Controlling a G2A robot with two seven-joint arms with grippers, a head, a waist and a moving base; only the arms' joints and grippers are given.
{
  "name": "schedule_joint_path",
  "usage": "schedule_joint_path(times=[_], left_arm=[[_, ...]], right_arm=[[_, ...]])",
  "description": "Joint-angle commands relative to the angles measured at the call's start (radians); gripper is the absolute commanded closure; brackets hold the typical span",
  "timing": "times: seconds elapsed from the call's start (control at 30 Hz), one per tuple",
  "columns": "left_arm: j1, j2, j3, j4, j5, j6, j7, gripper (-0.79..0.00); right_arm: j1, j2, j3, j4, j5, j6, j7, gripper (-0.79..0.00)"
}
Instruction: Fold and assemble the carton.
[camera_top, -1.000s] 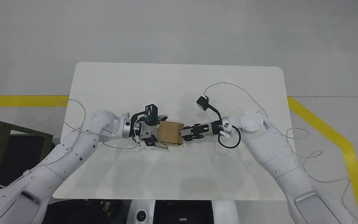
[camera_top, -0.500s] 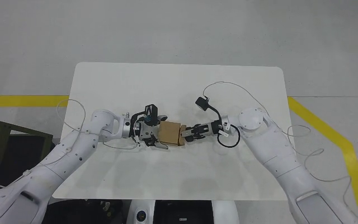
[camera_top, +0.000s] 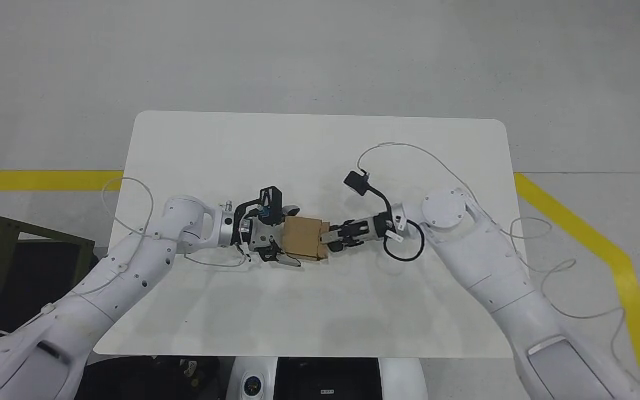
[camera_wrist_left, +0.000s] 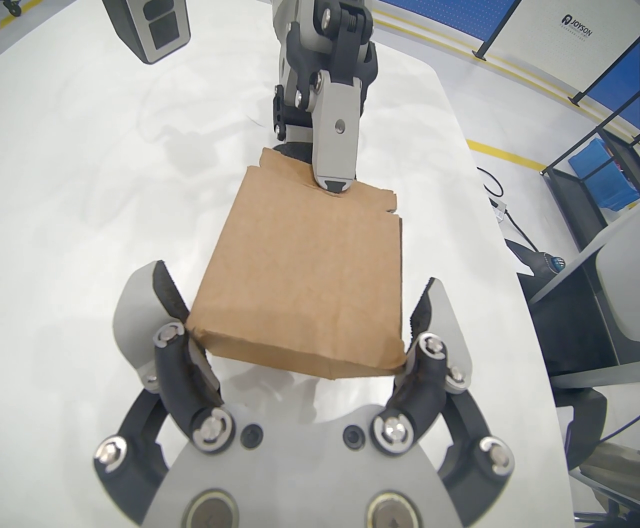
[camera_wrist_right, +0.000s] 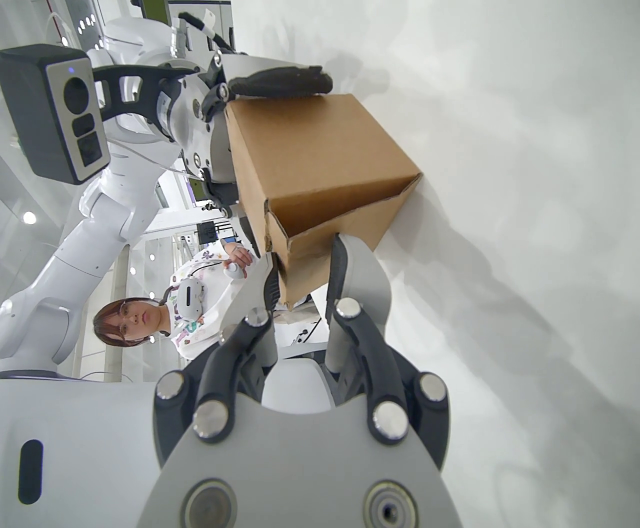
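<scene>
The left gripper (camera_wrist_left: 299, 320) stands spread wide. Its two dark pads flank opposite sides of the carton (camera_wrist_left: 305, 270) at the end nearest it, but the box is not clamped between them. The right gripper (camera_wrist_right: 307, 274) is drawn nearly together, with only cardboard between its fingers. It nips one wall of the carton at the rim of the open end.

From above, the carton sits over the white table (camera_top: 200, 150), a little toward 6 o'clock from the table's middle. The left gripper stands open around it at 9 o'clock and the right holds it from 3 o'clock, and both wrists lie along that same line.

The left wrist view gives the broad, closed brown panel. It is creased at the near end and notched along the far edge, where one grey fingertip of the right gripper rests on the cardboard. The right wrist view gives what that panel hides: the end toward 3 o'clock is open and the hollow inside is plain. A short flap at the mouth passes between the right gripper's fingers. In that view one side of the carton runs along the table top. Whether it bears on the table or is held just off it, I cannot tell.

The carton looks close to square from above. Its somewhat longer axis runs from 9 to 3 o'clock, gripper to gripper, with the open mouth pointing toward 3 o'clock.
</scene>
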Motion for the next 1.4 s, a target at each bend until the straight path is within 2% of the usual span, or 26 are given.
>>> schedule_joint_path(times=[0.0, 0.73, 0.97, 1.37], left_arm=[[-0.001, 0.0, 0.001, 0.0, -0.001, 0.0, -0.001, -0.785], [-0.011, -0.002, 0.022, 0.002, -0.009, 0.0, -0.004, -0.785], [-0.012, -0.001, 0.025, 0.005, -0.01, 0.0, -0.002, -0.785], [-0.015, 0.0, 0.029, 0.007, -0.016, 0.0, -0.003, -0.785]], right_arm=[[0.004, -0.002, -0.003, 0.006, 0.003, -0.007, -0.003, -0.182], [0.006, -0.025, -0.019, 0.047, 0.097, -0.105, -0.03, -0.348], [-0.016, -0.015, 0.011, 0.032, 0.113, -0.118, -0.028, -0.351], [-0.059, 0.006, 0.052, -0.05, 0.099, -0.076, -0.008, -0.348]])
